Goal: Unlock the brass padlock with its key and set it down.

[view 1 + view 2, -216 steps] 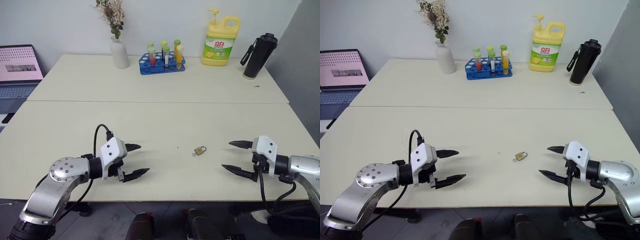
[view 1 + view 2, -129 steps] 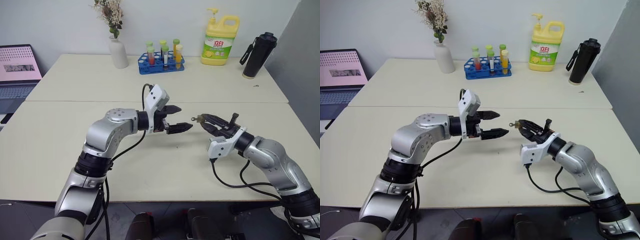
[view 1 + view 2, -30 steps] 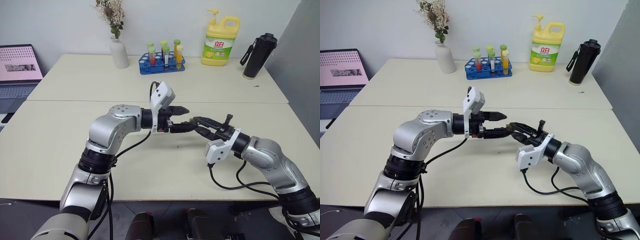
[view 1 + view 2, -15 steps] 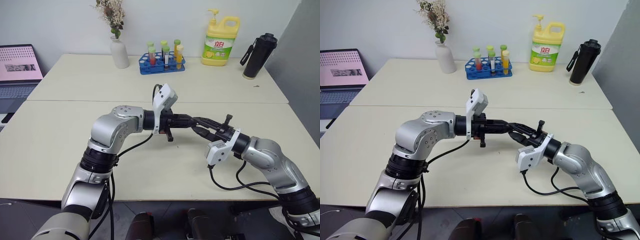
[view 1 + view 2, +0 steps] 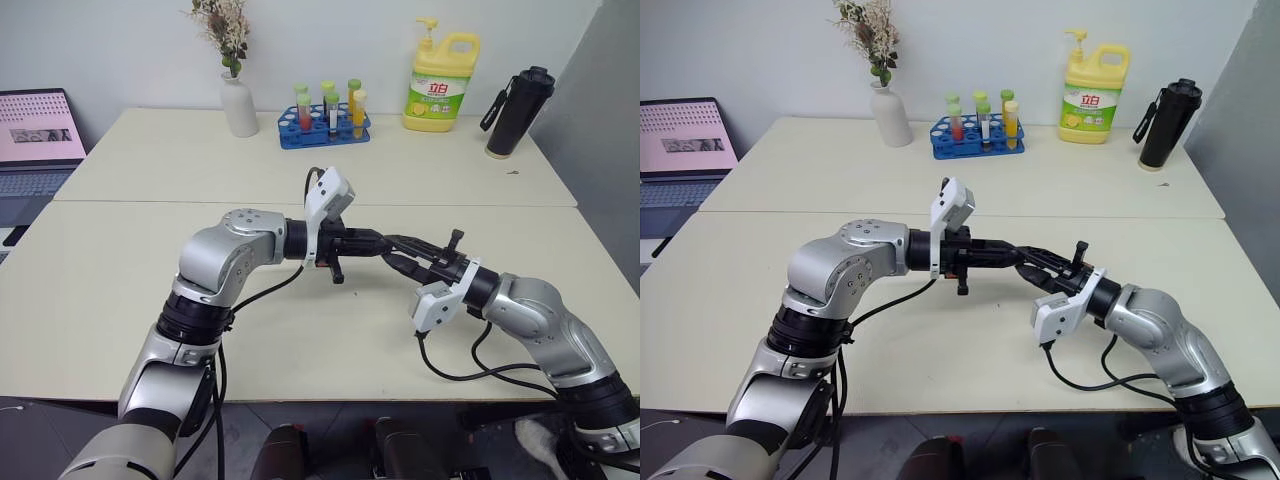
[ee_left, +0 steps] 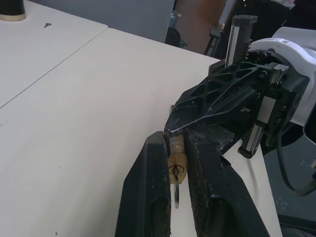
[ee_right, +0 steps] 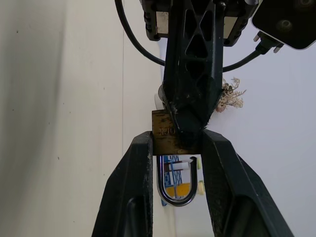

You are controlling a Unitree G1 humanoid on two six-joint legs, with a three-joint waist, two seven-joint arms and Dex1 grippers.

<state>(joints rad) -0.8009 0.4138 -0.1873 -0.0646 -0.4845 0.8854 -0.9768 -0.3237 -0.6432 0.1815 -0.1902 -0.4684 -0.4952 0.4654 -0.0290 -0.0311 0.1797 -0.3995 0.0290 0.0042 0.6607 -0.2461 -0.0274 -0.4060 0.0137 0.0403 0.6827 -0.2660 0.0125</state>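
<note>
Brass padlock (image 7: 168, 138) clamped in right tool (image 7: 173, 148), left tool (image 6: 174, 148) pinched on it too, key (image 6: 174, 172) mostly hidden.

Small squarish golden-brass padlock (image 7: 165, 134) w/ thin silvery U-shaped shackle (image 7: 177, 190), held up off the table, mid-air. Body pinched on both sides; shackle popped open, one end free of body, arch pointing away from keyed end. Tiny silvery metal key (image 6: 175, 172) sits in keyhole at end opposite shackle, its round head sticking out.
</note>
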